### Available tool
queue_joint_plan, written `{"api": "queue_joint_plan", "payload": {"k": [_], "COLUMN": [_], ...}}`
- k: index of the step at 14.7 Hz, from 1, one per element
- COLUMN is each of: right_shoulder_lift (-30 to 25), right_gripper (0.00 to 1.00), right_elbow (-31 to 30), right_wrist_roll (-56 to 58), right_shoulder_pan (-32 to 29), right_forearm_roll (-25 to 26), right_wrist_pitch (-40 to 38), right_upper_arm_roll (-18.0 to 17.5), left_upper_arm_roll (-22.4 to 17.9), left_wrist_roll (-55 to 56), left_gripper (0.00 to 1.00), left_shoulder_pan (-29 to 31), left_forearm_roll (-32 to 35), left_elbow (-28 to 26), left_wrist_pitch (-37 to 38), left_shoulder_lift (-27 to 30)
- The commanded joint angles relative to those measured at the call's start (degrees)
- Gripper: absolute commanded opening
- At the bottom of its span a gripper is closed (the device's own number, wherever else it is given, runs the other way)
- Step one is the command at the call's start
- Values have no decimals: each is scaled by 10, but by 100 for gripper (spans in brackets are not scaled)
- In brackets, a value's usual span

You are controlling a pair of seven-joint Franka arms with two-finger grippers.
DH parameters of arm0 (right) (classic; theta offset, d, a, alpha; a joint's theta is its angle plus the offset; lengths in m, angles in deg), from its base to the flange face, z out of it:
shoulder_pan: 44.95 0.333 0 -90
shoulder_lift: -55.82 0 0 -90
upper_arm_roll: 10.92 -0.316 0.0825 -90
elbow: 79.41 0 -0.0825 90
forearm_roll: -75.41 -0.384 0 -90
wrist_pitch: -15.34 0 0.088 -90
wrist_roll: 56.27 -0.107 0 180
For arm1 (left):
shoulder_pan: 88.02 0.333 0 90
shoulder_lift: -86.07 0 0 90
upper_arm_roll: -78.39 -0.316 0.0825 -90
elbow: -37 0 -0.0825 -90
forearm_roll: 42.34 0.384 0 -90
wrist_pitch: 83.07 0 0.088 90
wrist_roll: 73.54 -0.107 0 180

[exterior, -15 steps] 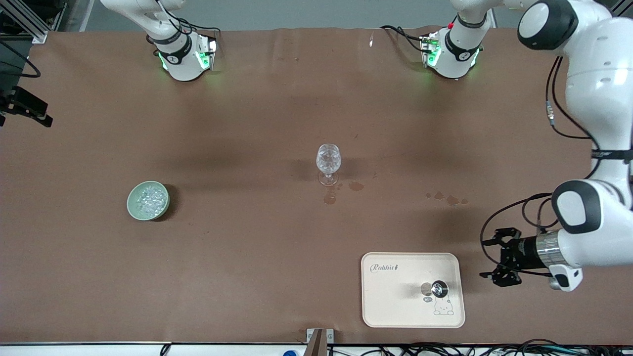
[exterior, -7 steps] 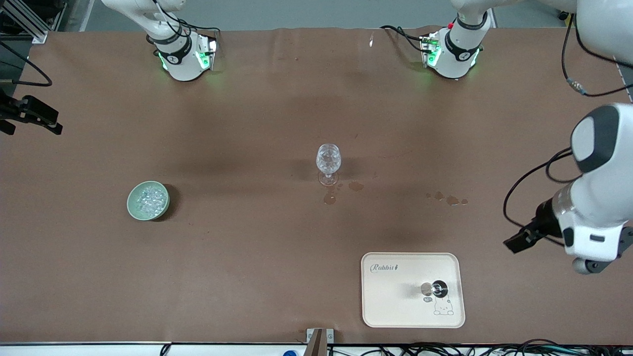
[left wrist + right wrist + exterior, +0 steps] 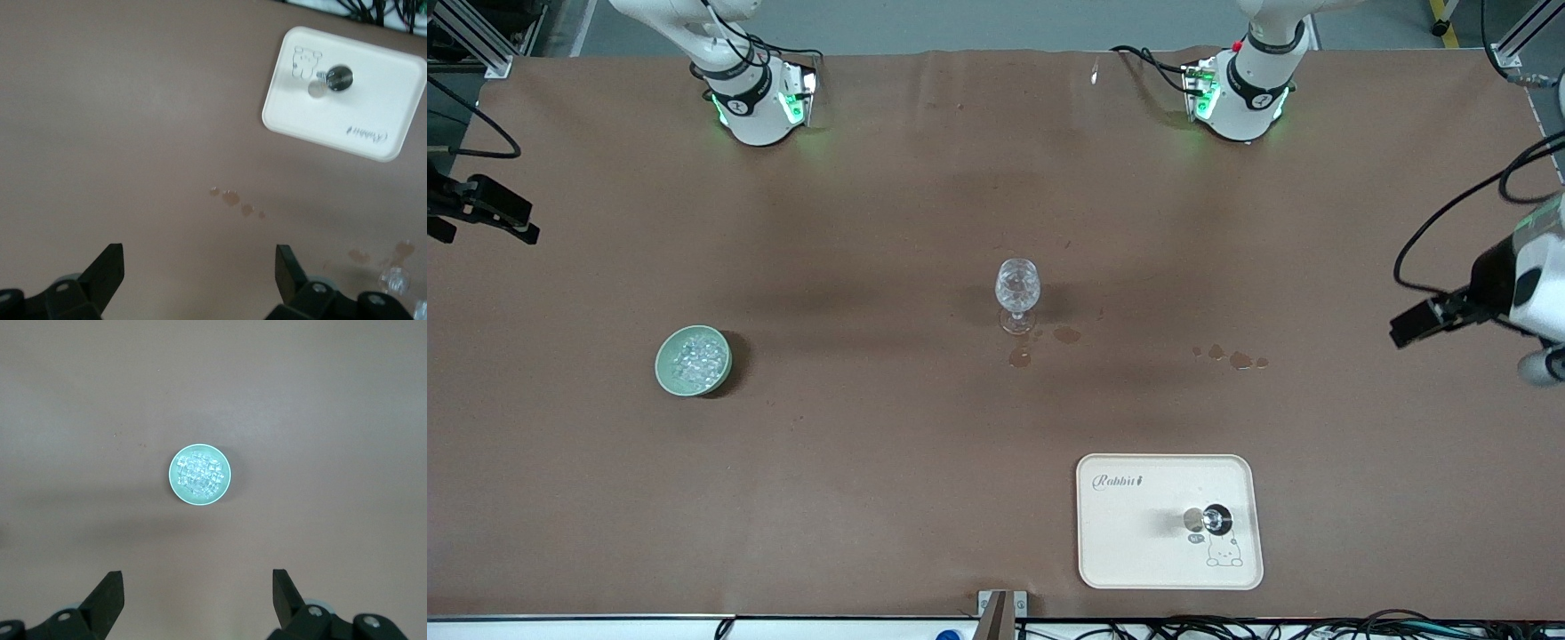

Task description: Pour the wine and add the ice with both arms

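We have both arms up and clear of the work. The left tool [image 3: 199, 277] hangs over bare counter [image 3: 889, 222] toward the left arm's end, away from the wine glass [image 3: 1017, 293], its fingers spread wide with nothing between them. The right tool [image 3: 197, 600] hangs high above the green bowl [image 3: 694, 359], also spread wide and empty.

The ice [image 3: 695, 359] sits heaped in that bowl, well apart from the glass toward the right arm's end of the counter. The glass stands upright mid-counter, with glittering clear contents in its bowl; whether that is ice or liquid we cannot tell. A white tray [image 3: 1138, 560] lies nearer the front camera than the glass, toward the left arm's end, carrying a small metal-capped object [image 3: 1215, 519].

Now, the risks as we read them. Damp spots [image 3: 1232, 358] dot the counter beside the glass and out toward the left arm's end, so spilling looks like a real worry here. The glass is tall on a narrow stem; we judge that a tool arriving low or sideways could clip the rim and topple it. The ice chunks are small and slick-looking, lying below the bowl's rim: wide fingers plunging in could scatter pieces or shove the light bowl along the counter. A chunk pinched off-centre could squirt free before it gets over the glass. And both arms converging on the one glass could crowd each other.
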Motion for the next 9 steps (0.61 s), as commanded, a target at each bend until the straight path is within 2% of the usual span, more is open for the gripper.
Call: {"api": "queue_joint_plan", "payload": {"k": [1, 2, 3, 6, 9], "right_shoulder_lift": [2, 4, 4, 4, 4], "right_gripper": [98, 98, 98, 98, 97], "right_elbow": [1, 1, 0, -1, -1], "right_wrist_roll": [-21, -19, -14, -14, -22], "right_shoulder_pan": [-12, -12, -12, -9, -6], "right_forearm_roll": [-10, -10, -10, -11, -11], "right_wrist_pitch": [1, 2, 2, 2, 3], "right_upper_arm_roll": [-9, -9, -9, -9, -10], "left_upper_arm_roll": [-131, -168, -179, -180, -174], "left_wrist_roll": [-85, -108, -112, -114, -114], "left_gripper": [100, 100, 100, 100, 100], "left_shoulder_pan": [-69, -92, -104, -130, -130], "left_forearm_roll": [-82, -97, -98, -92, -83], "left_elbow": [-128, -158, -181, -238, -279], "left_wrist_pitch": [-7, -7, -7, -9, -14], "left_shoulder_lift": [111, 136, 155, 207, 250]}}
